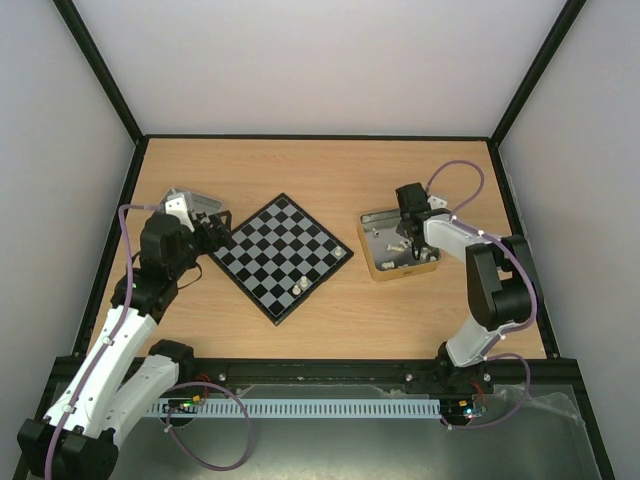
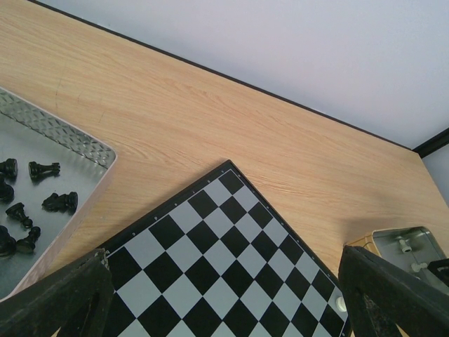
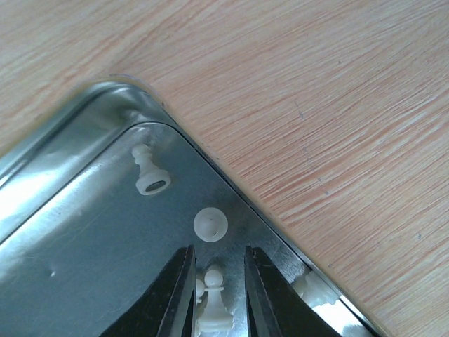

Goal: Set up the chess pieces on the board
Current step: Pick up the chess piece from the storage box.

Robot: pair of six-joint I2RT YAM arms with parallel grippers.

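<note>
Well, the right fingers (image 3: 175, 295) are down in a corner of the metal tray (image 3: 77, 133) near the counter's (image 1: 330, 170) right edge. They are drawn close on either side of a white pawn (image 3: 212, 298) lying on its side, and I cannot tell whether they already pinch it. To do this pick well I'd want the squeeze low on the pawn's stem, then a straight lift, since a second piece (image 3: 199, 286) hides just behind one finger and a round-topped one (image 3: 210, 225) sits just ahead of the tips. A toppled pawn (image 3: 150, 174) lies further along the tray wall. The board (image 1: 285, 255) lies mid-counter, turned corner-on, with only three white pieces (image 1: 298, 287) on it, so most of the set-up looks undone. The left fingers (image 2: 63, 302) hang spread wide and empty over the board's left corner, beside the diamond-plate tray (image 2: 70, 137) holding black pieces (image 2: 43, 168), seemingly clear of the carry path.
</note>
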